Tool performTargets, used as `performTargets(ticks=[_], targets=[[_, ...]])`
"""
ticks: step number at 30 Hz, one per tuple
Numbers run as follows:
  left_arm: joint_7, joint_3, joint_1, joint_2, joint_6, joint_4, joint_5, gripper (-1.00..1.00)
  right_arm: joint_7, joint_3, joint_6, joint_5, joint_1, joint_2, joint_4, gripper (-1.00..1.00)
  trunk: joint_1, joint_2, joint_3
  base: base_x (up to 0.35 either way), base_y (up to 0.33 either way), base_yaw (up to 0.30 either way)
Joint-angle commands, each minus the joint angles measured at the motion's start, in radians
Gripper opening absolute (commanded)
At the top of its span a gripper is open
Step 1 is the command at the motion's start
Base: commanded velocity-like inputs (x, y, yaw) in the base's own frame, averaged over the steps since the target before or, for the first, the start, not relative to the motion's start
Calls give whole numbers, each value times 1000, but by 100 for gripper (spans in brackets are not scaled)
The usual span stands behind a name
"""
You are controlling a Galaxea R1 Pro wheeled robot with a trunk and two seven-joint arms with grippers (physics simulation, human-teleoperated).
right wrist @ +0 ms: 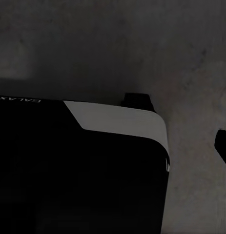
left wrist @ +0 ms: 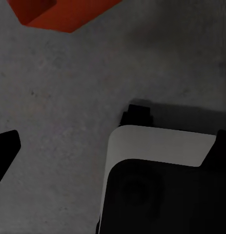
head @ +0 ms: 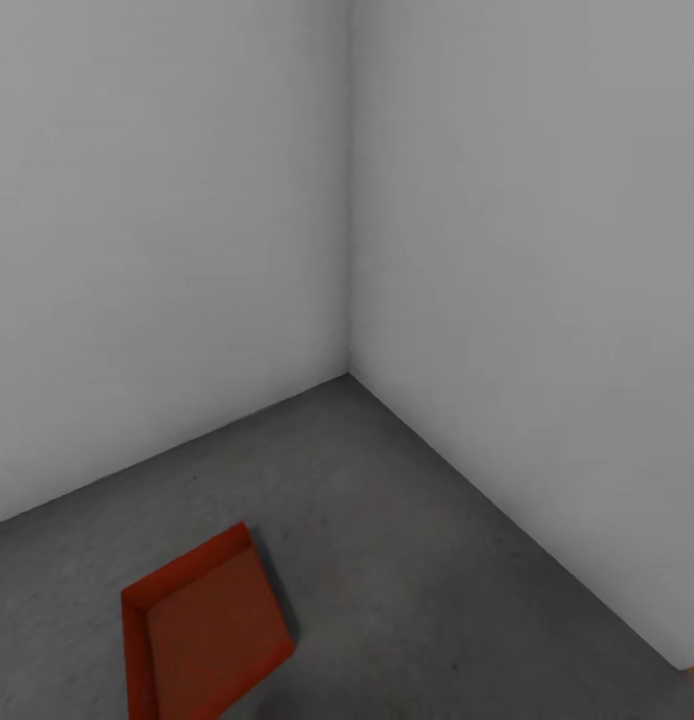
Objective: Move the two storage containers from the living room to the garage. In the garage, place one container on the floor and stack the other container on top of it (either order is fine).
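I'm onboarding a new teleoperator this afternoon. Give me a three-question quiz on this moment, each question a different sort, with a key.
1. True or false: the orange-red container lies on the dark grey concrete floor.
2. Multiple choice: in the head view, what stands behind the container? A) a blue sofa B) a corner of two plain pale walls C) a brick fireplace
3. Fill in: the head view shows ___ container(s).

Key
1. True.
2. B.
3. One; nothing is stacked on it yet.
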Motion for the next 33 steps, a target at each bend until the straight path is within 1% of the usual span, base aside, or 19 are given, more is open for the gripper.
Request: performTargets(ticks=[1,10,33], targets=[[3,0,0,0,2,-1,10,100,-2,8,-2,-9,-1,1,1,100,0,0,-1,0,0,-246],[3,0,0,0,2,-1,10,100,-2,8,-2,-10,-1,4,18,100,0,0,-1,0,0,-246],[3,0,0,0,2,-1,10,100,-1,8,1,-11,-1,4,24,100,0,0,-1,0,0,-246]])
